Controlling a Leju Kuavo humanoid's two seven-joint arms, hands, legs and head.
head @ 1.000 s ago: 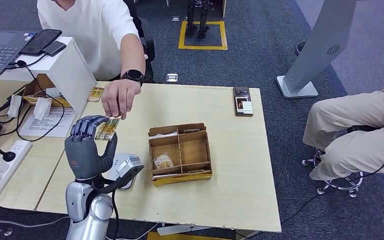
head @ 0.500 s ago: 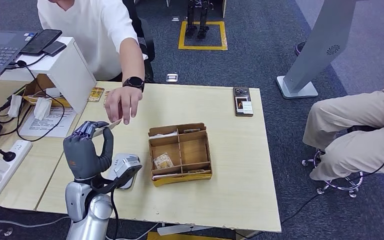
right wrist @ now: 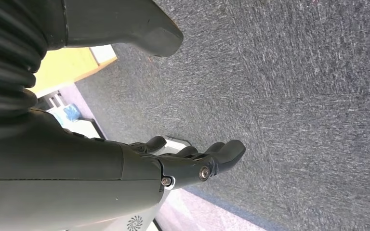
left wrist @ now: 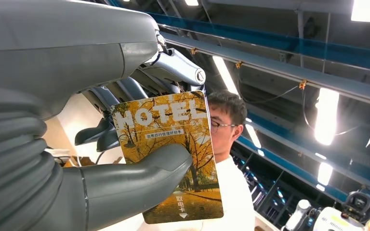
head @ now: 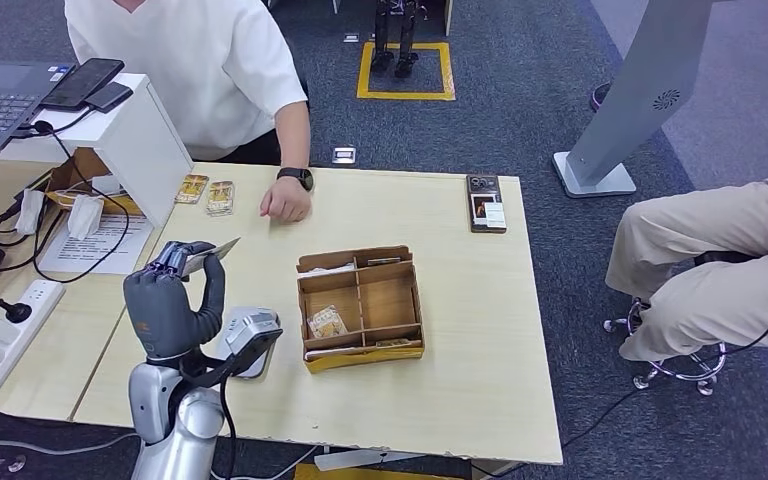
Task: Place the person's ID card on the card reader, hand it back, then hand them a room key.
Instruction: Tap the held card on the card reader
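Note:
My left hand (head: 165, 300) is raised over the table's left side and pinches a card (head: 212, 254) between thumb and fingers. Seen close from the left wrist, the card (left wrist: 173, 154) carries an autumn tree picture and the word HOTEL, and the thumb (left wrist: 139, 178) presses on its face. A person in a white shirt sits across the table, one hand (head: 286, 206) resting on the far edge, apart from my hand. A white device (head: 252, 362) lies on the table, partly hidden behind my wrist. My right hand (right wrist: 192, 163) hangs over the carpet, fingers apart and holding nothing.
A cardboard box with compartments (head: 365, 357) holding several cards stands mid-table. Two cards (head: 192, 188) (head: 221, 197) lie near the person. A phone (head: 485, 203) lies at the far right edge. Left of the table are a white stand, cables and a power strip (head: 0, 320). Another person sits at the right.
The person let go of the card and drew the hand back to the far table edge. My left hand stayed at about the same height with the card. A second card now shows near the person.

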